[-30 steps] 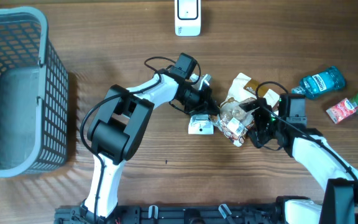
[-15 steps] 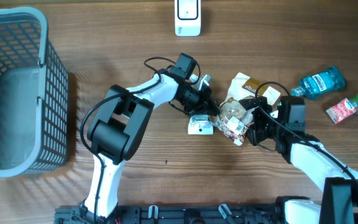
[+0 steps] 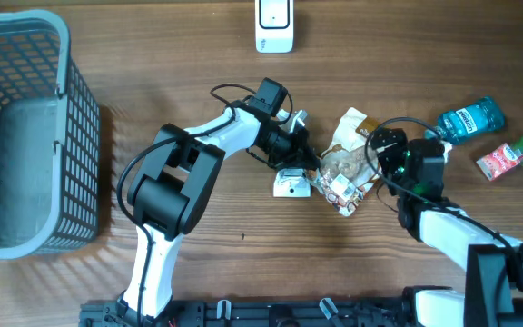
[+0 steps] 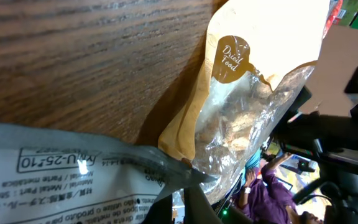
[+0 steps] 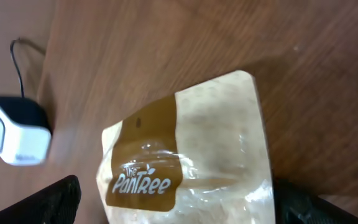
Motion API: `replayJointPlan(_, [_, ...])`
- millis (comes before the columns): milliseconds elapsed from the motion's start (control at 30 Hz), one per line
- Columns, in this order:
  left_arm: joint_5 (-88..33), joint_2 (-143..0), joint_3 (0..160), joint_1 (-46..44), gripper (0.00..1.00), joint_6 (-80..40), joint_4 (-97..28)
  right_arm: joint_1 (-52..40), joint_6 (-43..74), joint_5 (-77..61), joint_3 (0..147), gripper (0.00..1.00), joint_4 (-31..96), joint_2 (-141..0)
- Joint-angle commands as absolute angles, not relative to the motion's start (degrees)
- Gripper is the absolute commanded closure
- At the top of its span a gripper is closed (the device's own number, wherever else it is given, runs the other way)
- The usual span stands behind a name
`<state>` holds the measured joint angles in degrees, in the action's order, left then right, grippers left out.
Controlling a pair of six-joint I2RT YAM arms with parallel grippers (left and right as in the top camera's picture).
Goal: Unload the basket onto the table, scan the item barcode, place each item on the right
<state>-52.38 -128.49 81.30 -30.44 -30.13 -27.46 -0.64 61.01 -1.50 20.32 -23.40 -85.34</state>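
Wooden table (image 3: 152, 54) beneath snack bag (image 3: 343, 168)

"PanTree" brand name on the brown-and-white snack bag (image 5: 185, 124)

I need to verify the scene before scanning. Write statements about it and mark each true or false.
The bag lies in the basket. False: the bag lies on the table, outside the basket.
The right gripper is open. True.
The left gripper is open. False: it is shut on the white packet.
The scanner sits on the table's far side. True.
The blue bottle is beside the basket. False: it lies at the right.
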Motion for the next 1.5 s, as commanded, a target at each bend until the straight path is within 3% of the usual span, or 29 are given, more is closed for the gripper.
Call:
replayJointPlan(0, [-46.4,-131.7,79.8,-30.4,0.96,-30.5,-29.0,0.1,54.5,-6.8,14.5,0.00,-18.9,-94.5])
replayJointPlan(267, [-46.4,-131.7,79.8,-30.4,0.96,-30.4,-29.0,0.1,50.9,-23.5,14.5,0.00,-21.2,-102.6])
replayJointPlan(600, [-46.4,-131.7,79.8,-30.4,0.96,-30.3,-29.2,0.9,56.6,-24.1,14.6,0.00,-7.5,-101.9])
replayJointPlan(900, [-46.4,-131.7,79.8,-30.4,0.96,-30.3,-29.2,0.9,39.4,-37.9,14.6,0.00,-5.6,-101.1])
replayJointPlan(1067, [-46.4,-131.7,79.8,-30.4,0.96,-30.3,-29.2,0.9,39.1,-40.0,14.6,0.01,-1.8,-101.1])
replayJointPlan(1133, [-46.4,-131.7,79.8,-30.4,0.96,-30.3,-29.2,0.9,39.3,-39.9,14.6,0.10,-2.0,-101.1])
replayJointPlan(1167, [-46.4,-131.7,79.8,-30.4,0.96,-30.3,-29.2,0.9,39.2,-39.6,14.6,0.23,-2.4,-101.1])
replayJointPlan(1267, [-46.4,-131.7,79.8,-30.5,0.96,-30.3,-29.4,0.9,41.5,-35.7,14.6,0.40,-2.2,-101.1])
replayJointPlan(1333, [-46.4,-131.7,79.8,-30.5,0.96,-30.3,-29.7,0.9,42.7,-32.5,14.6,0.36,-2.3,-101.1])
replayJointPlan(1467, [-46.4,-131.7,79.8,-30.5,0.96,-30.2,-30.3,0.9,45.2,-25.6,14.6,0.06,-2.5,-101.1])
